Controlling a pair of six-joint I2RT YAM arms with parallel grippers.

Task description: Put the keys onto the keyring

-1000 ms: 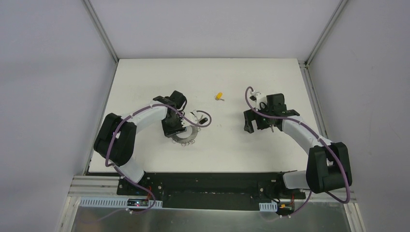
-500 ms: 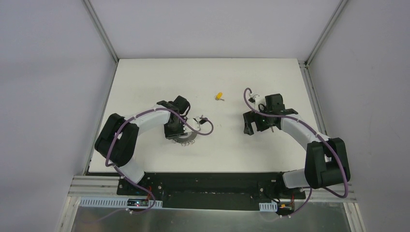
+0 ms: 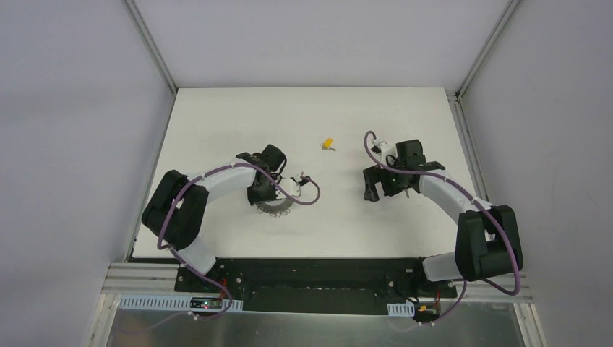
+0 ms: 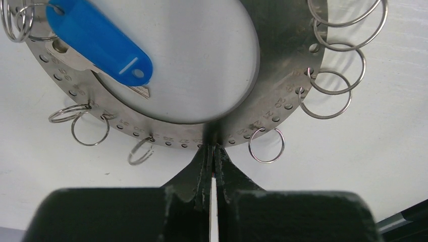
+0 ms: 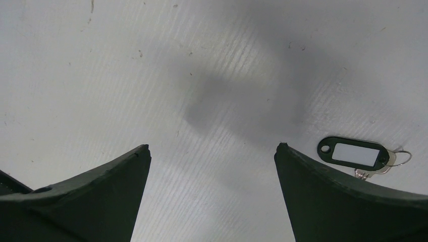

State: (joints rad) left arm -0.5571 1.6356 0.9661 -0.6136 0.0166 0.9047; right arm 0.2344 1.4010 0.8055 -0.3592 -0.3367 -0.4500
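Securing step: left gripper (image 4: 214, 148) closed on the near rim of the keyring (image 4: 290, 50); right gripper (image 5: 213, 146) open over the tabletop (image 5: 101, 75), probably next descending onto the black key (image 5: 353, 153) beside it

Keyring (image 3: 275, 206) sits on the table (image 3: 217, 116), left of the middle and closer to the front edge than the back. The left tool (image 4: 214, 151) is right at its rim, pinched onto the edge. Wire loops (image 4: 328, 96) hang all around the outer rim. The first key (image 4: 101, 40) lies on top of the keyring, across the band and partly over the hole, away from the pinched spot. The second key (image 3: 327, 144) lies alone further back, roughly mid-table, between the two tools. The right tool (image 5: 212, 151) hangs over the right half, well apart from the keyring, with the third key (image 5: 353, 154) on the table just beside one finger.
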